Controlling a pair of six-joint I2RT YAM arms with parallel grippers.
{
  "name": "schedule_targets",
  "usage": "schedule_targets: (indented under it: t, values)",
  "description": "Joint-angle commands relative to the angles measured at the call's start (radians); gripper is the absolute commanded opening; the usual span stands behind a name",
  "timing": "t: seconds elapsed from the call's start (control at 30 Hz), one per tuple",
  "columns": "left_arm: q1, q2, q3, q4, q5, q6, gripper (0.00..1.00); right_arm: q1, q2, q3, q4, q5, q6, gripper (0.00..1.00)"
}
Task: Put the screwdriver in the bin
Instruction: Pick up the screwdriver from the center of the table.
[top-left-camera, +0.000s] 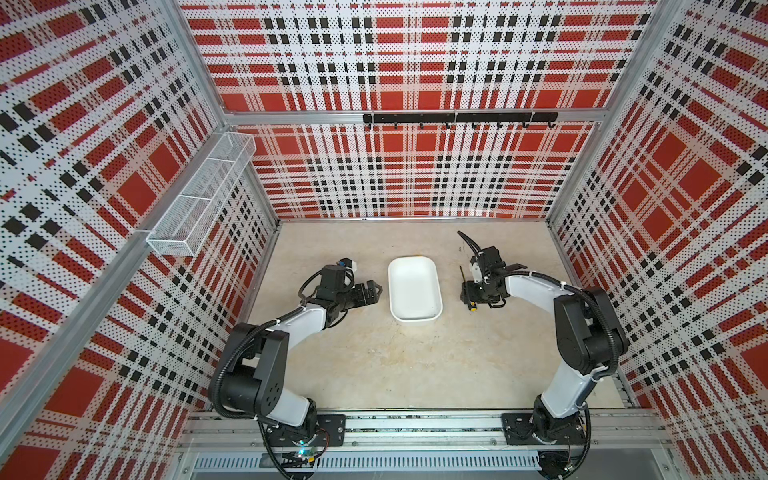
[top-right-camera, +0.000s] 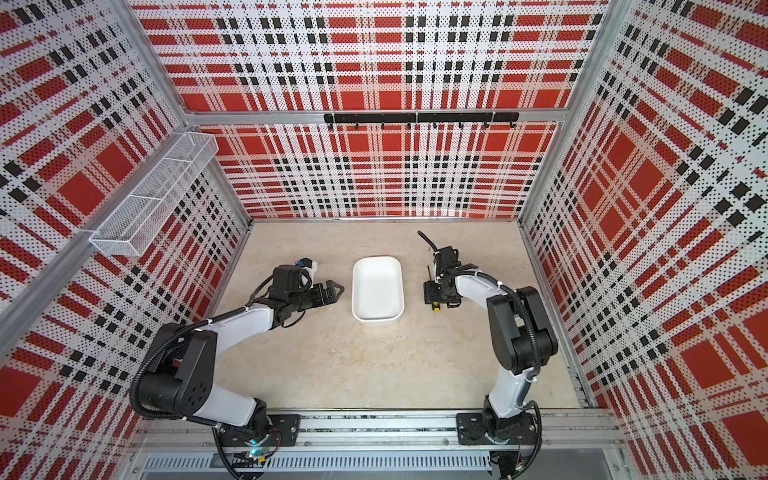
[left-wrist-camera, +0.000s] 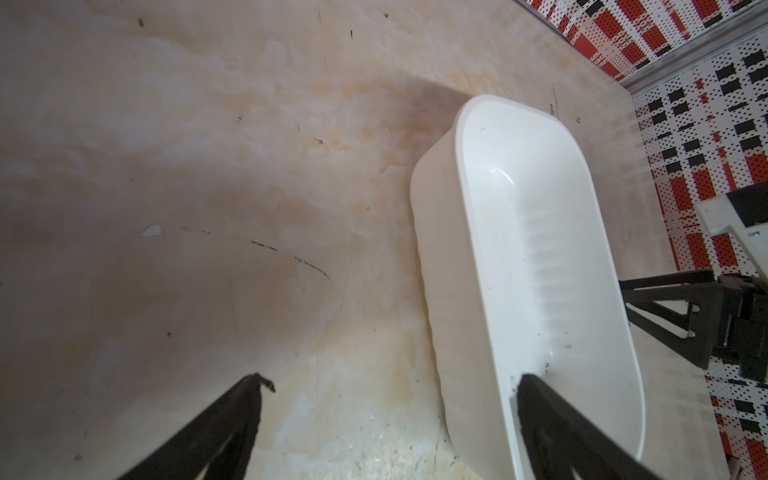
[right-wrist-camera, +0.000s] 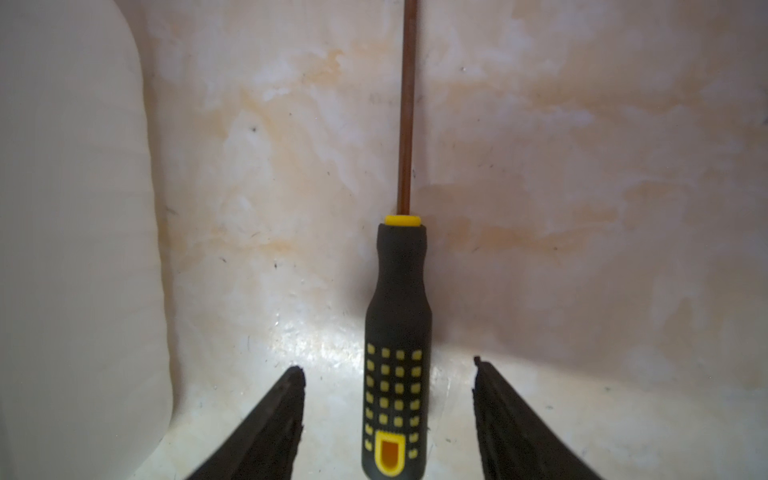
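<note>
Screwdriver: the screwdriver (right-wrist-camera: 397, 332) lies flat on the table (top-left-camera: 374, 365). It is not in the bin.
Where it is: on the right arm's side of the bin (top-left-camera: 415, 321), near it but not touching.
How it lies: about in line with the bin's long side. The thin shaft points to the back wall, and the yellow end points to the robot's base.
Handle: black with small yellow squares and a yellow ring where the shaft starts.
Right gripper: the right gripper (right-wrist-camera: 387, 365) is low over the handle. Its two black fingers (right-wrist-camera: 286, 399) are apart, one on each side of the handle. There is a gap on both sides, so nothing is held.
Left gripper: the left gripper (left-wrist-camera: 395, 378) is wide apart and holds nothing. It sits just beside the bin on the left arm's side.
Bin: white and smooth, with round corners – there is nothing inside it.
Basket: a white wire basket (top-left-camera: 199, 195) hangs on the left wall.
Hooks: a black bar with hooks (top-left-camera: 457, 117) is on the back wall.
</note>
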Motion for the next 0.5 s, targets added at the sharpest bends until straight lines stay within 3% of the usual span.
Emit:
schedule_targets:
  t: [0.0,0.23,0.47]
  values:
    - [-0.007,0.015,0.038,-0.039,0.025,0.020,0.98,0.009,0.030,0.030,-0.034,0.018,-0.007,0.61]
    - [-0.006,0.018,0.046,-0.065,0.051,0.023,0.98,0.016,0.054,0.054,-0.061,0.048,-0.010,0.56]
    - [-0.007,0.038,0.073,-0.099,0.089,0.034,0.98,0.016,0.077,0.073,-0.081,0.054,-0.011,0.39]
